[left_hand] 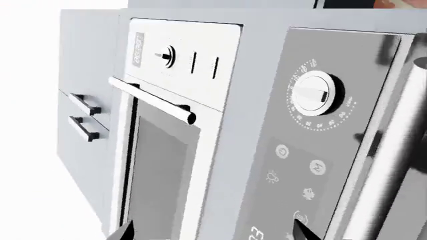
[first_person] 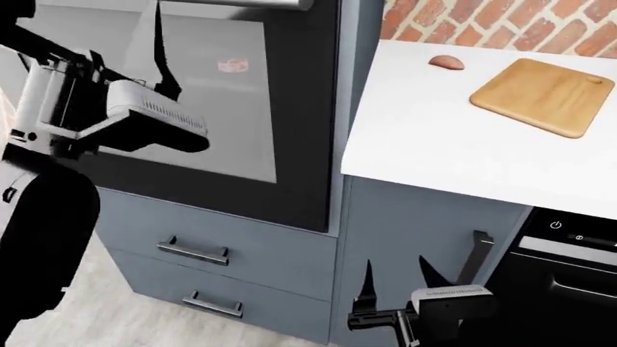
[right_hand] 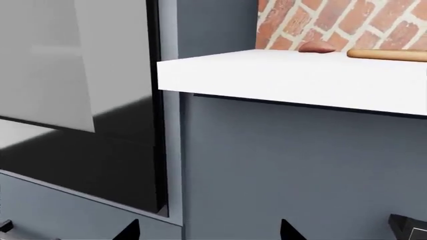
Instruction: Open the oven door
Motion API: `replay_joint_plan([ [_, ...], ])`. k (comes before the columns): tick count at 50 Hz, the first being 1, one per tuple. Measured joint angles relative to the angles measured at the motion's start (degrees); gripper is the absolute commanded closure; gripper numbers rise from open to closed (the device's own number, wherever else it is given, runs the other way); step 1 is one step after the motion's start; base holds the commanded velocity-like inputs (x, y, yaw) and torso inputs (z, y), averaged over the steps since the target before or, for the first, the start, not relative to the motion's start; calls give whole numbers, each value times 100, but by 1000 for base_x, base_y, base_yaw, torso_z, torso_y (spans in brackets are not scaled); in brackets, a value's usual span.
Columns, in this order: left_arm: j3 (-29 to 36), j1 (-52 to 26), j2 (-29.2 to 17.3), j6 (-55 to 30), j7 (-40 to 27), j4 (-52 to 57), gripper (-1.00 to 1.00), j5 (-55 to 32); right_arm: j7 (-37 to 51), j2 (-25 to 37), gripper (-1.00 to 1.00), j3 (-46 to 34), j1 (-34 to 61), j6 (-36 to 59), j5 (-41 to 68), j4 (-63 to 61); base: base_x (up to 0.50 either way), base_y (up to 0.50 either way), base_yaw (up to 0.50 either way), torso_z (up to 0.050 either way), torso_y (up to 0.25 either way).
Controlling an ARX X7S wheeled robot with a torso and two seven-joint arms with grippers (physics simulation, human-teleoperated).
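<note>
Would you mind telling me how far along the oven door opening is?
Nothing looks done: the oven door sits flush and shut. The left gripper is raised before its glass, open and empty; its handle remains ungrasped. The right gripper hangs low, open. Grasping and pulling remain.

The oven door (first_person: 241, 144) is black-framed with grey glass (red brick wall (first_person: 501, 25), white counter (first_person: 424, 137)).

The oven door (first_person: 246, 108) stands shut (black frame, wide grey glass window), steel bar handle (first_person: 253, 3) along its top.
</note>
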Motion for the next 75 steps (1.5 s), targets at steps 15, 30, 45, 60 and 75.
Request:
replay_joint_plan([
  [15, 1436, -2041, -527, 1591, -163, -1239, -100, 1633, 107, 21, -100, -15, 2, 2, 25, -18, 0, 0, 0, 0, 0],
  [30, 1804, -2462, -600, 2009, -282, -1673, -100, 1990, 197, 52, -100, -21, 33, 2, 55, -13, 0, 0, 0, 0, 0],
  [45, 1863, -2102, -525, 1812, -489, -1845, -100, 1989, 274, 85, -100, -40, 52, 13, 81, -16, 0, 0, 0, 0, 0],
  [60, 1887, -1972, -393, 1718, -572, -1971, -100, 1958, 328, 115, -100, -81, 74, -3, 93, 8, 0, 0, 0, 0, 0],
  [75, 1835, -1705, -144, 1480, -427, -2041, -100, 1617, 376, 145, -100, -128, 80, -17, 106, 0, 0, 0, 0, 0, 0],
])
